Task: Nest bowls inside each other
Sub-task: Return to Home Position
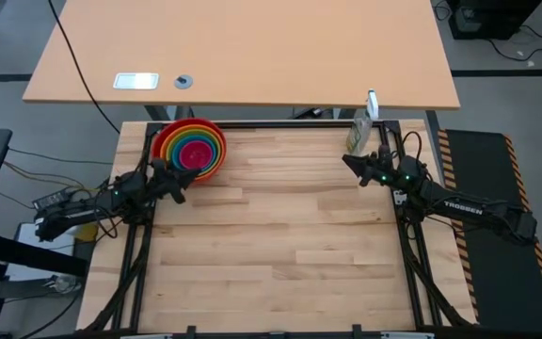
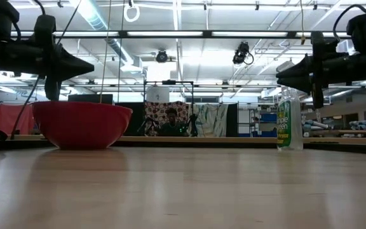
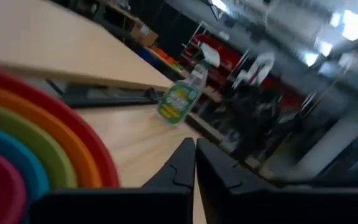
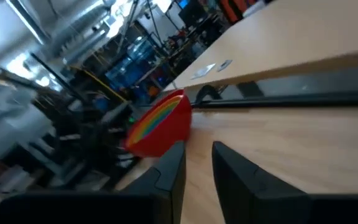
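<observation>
The bowls (image 1: 189, 148) sit nested in one stack at the table's far left: red outermost, then orange, green and blue, with magenta pink in the middle. The red bowl (image 2: 81, 124) rests on its base on the table. My left gripper (image 1: 179, 181) hovers shut just beside the stack's near rim, above the red bowl's rim height (image 2: 88, 65); its fingers (image 3: 185, 163) point past the bowls (image 3: 36, 155). My right gripper (image 1: 349, 162) hangs mostly shut at the far right, pointing level toward the bowls (image 4: 160, 127), with nothing between its fingers (image 4: 173, 163).
A green spray bottle (image 1: 358, 135) stands upright at the table's far right corner, close to my right gripper (image 2: 281, 73). A larger desk (image 1: 243, 56) lies beyond the far edge. Bare wooden tabletop (image 1: 280, 245) stretches across the middle and near side.
</observation>
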Tool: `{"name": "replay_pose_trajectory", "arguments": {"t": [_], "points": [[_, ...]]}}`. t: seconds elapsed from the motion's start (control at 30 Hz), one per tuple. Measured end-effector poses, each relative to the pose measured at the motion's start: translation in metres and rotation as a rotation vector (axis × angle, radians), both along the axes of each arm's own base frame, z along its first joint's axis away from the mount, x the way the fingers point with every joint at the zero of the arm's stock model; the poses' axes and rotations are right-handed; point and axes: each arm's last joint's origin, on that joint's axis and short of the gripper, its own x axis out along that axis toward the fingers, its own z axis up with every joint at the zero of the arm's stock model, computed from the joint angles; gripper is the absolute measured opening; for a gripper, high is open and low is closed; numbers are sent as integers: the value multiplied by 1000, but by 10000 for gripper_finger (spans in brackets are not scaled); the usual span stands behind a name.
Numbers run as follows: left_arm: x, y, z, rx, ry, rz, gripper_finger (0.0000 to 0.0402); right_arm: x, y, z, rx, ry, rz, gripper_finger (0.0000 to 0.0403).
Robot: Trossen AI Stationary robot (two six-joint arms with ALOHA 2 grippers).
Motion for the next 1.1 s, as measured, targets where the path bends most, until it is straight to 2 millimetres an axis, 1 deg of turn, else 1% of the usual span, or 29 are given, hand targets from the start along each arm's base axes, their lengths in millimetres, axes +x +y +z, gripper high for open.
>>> {"name": "replay_pose_trajectory", "arguments": {"t": [0.1, 0.27, 0.33, 0.4, 0.47, 0.53, 0.6, 0.67, 0.73, 0.87, 0.9, 0.93, 1.0, 1.1], "points": [[0, 0, -2, 146, 98, 5, 18, 0, -1, 0, -135, 76, -13, 87], [2, -1, -4, 371, 216, -33, 18, 0, -1, 0, -457, 260, -16, 87], [3, -2, -5, 450, 246, -81, 18, 0, -1, -1, -534, 311, -15, 87], [4, -5, -2, 542, 230, -149, 18, 0, -1, 0, -568, 313, -21, 87], [4, -7, 2, 627, 186, -219, 18, 0, -1, 3, -580, 294, -38, 87], [4, -10, 4, 672, 151, -287, 18, 0, -1, 5, -579, 266, -51, 87], [4, -11, 3, 677, 138, -346, 18, -1, -1, 10, -598, 220, -47, 87], [5, -13, 1, 655, 140, -419, 18, 0, 2, 14, -632, 162, 22, 87], [4, -15, 1, 661, 117, -494, 18, 2, 8, 15, -658, 96, 195, 87], [4, -17, 2, 637, 85, -552, 18, 5, 26, 15, -679, -32, 666, 87], [4, -17, 1, 627, 84, -554, 18, 5, 29, 16, -657, -63, 729, 87], [4, -17, 2, 619, 81, -557, 18, 6, 32, 17, -618, -81, 755, 87], [4, -19, 3, 614, 66, -570, 18, 8, 34, 18, -526, -95, 698, 87], [4, -22, 6, 624, 32, -567, 18, 11, 35, 21, -401, -111, 485, 87]]}}
